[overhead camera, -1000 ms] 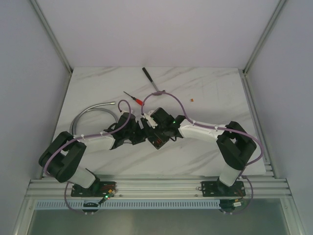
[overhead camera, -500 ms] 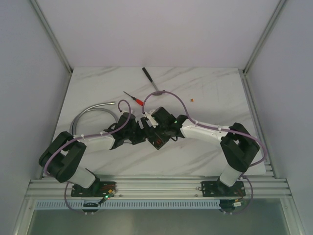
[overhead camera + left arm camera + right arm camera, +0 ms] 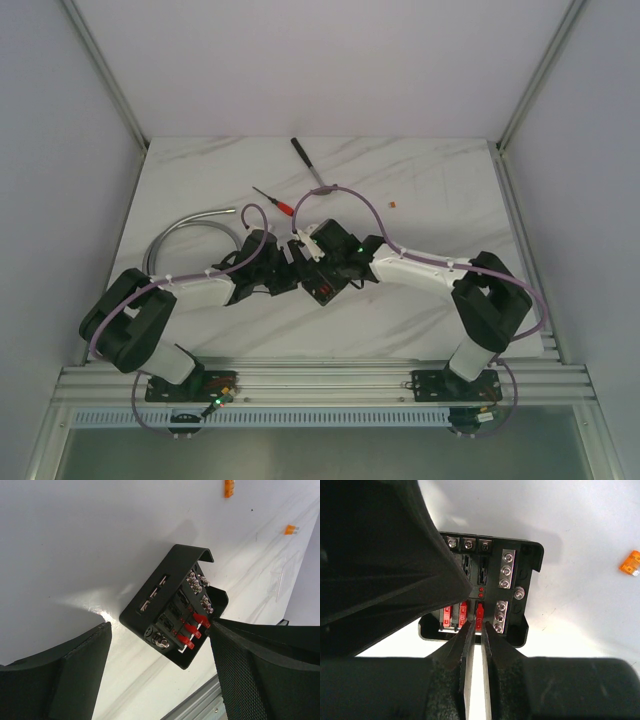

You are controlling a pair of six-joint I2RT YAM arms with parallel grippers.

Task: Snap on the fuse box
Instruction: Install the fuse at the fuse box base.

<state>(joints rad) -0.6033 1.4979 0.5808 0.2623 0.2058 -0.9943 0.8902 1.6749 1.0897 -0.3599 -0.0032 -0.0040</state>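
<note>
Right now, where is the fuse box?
Top view: the fuse box lies on the table between both hands, framed by the open left hand, the right hand closed on a red fuse in it.

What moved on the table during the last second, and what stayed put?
The right arm's elbow swung slightly outward, to the right. The right gripper stays at the small black square plastic fuse box, tips pinched around a red fuse. The left gripper stays open around the box. The red-handled screwdriver and the loose orange fuse have not moved.
</note>
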